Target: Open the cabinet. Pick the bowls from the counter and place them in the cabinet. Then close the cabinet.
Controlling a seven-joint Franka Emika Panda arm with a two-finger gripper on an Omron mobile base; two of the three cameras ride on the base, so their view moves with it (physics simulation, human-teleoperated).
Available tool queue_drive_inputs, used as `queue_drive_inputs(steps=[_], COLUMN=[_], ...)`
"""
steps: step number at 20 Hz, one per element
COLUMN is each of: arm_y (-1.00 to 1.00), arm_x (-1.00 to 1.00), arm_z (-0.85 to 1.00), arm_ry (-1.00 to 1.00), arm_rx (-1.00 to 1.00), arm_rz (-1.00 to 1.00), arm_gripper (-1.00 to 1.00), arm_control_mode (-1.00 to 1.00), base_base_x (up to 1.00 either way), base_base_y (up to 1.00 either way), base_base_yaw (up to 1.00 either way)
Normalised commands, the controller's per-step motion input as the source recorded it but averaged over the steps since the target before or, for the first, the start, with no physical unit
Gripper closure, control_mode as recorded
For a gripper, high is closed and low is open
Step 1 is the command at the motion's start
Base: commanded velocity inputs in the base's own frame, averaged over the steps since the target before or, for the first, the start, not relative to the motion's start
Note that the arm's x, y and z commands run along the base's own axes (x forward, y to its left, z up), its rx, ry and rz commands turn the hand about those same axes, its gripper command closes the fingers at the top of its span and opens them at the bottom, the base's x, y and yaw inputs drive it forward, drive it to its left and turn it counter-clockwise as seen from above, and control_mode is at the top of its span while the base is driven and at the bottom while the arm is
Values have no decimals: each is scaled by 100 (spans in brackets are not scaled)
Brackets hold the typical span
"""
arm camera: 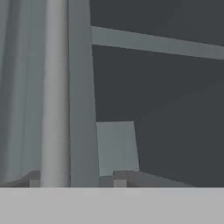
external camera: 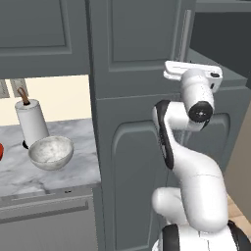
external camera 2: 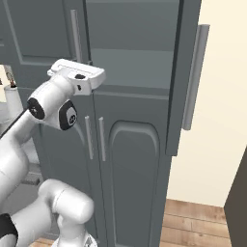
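Presently the bowls sit on the counter, well off to the left of the fingers: a sliver of the red bowl at the frame edge, then the marbled bowl just in front of a paper-towel roll. Both bowls are judged rigid, glossy and liable to slip or chip; grasp each by pinching the rim, one finger inside and one outside. At the cabinet, the gripper brackets the left door's bar handle. The left fingertip lies against the bar, and the right fingertip stands just past the door edge. Whether the fingers are clamped on the bar or merely straddling it cannot be determined. The bar is judged stiff and smooth; take hold at mid-length and pull along the hinge arc to prevent sliding. Right of the fingers the compartment stands open, showing the shelf. Farther right, the right door is swung out, its handle well apart from the fingers.
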Motion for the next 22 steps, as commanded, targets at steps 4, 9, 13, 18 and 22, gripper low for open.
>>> queue_drive_inputs(steps=[4, 9, 13, 18, 22], arm_y=[-100, -100, -100, -85, -42], arm_x=[-98, -100, -100, -100, -100], arm_z=[34, 42, 22, 6, -11], arm_ry=[22, 18, 12, 2, -13], arm_rx=[45, 46, 44, 40, 31], arm_rz=[-24, -25, -27, -25, -20], arm_gripper=[100, 100, 100, 100, 100], arm_control_mode=[-100, -100, -100, -100, -100], base_base_x=[0, 0, 0, 0, 0], base_base_y=[0, 0, 0, 0, 0], base_base_yaw=[0, 0, 0, 0, 0])
